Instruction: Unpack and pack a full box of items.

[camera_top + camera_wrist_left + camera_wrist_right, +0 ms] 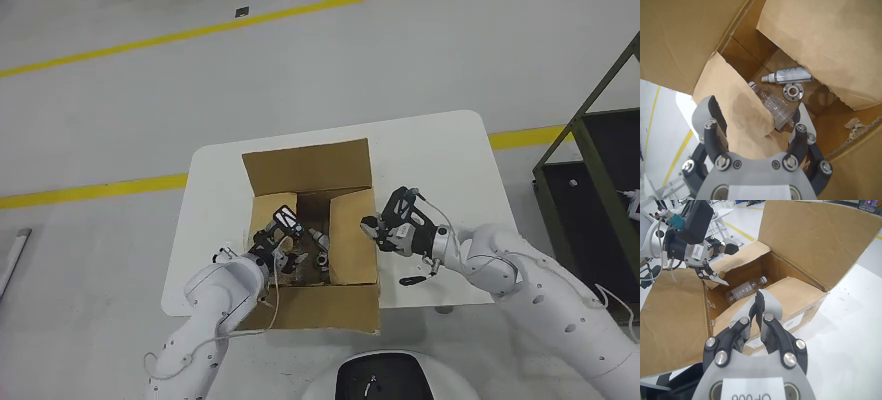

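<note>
white surface (pixel 430 150) carries the box (pixel 310 165); unpacking begins: my open left tool (pixel 757 106) should next close on the torn inner flap; right tool (pixel 760 302) closed, empty.

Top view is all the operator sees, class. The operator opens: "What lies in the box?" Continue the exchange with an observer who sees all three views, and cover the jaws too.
Observer: A clear plastic bottle lies on its side on the floor of the box.
Operator: Anything else down there?
Observer: A white spray bottle, also lying down, with a metal flange beside it.
Operator: How do the jaws stand?
Observer: The left jaws are open, astride the torn inner flap; the right jaws are shut, by the opposite inner flap.
</note>
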Available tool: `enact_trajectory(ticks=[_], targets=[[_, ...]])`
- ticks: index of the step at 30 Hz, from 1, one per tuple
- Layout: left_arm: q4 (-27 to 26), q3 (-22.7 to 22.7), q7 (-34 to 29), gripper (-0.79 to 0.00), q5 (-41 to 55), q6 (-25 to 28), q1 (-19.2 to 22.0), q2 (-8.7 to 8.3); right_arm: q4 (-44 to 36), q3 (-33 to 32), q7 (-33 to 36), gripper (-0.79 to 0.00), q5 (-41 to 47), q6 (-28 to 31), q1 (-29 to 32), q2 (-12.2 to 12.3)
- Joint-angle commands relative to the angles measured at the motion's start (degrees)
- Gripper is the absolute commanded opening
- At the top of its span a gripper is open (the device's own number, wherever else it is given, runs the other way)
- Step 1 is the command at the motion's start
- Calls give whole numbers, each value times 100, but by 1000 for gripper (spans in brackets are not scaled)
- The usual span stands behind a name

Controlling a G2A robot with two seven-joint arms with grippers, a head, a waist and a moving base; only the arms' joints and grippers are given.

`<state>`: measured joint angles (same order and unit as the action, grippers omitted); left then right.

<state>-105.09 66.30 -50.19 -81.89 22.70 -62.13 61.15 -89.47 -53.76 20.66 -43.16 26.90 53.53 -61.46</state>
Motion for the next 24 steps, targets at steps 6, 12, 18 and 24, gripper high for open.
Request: enact_trajectory(ticks=[6,12,18,24], targets=[[58,-284,-93,-785,-675,-238,121,55,168,147,-1,-785,-111,-17,-137,-88],[-49,-40,-103,-785,-445,-464,32,66,252,68,-5,-785,-130,-5,-209,-115],[-320,491,-59,-785,598,-707,-93,74,169,-177,-14,-785,-14,52,-207,-101],[-511,1026,-149,-785,1964,-929,-174,80,124,-364,115,-785,101,154,-221,-86]])
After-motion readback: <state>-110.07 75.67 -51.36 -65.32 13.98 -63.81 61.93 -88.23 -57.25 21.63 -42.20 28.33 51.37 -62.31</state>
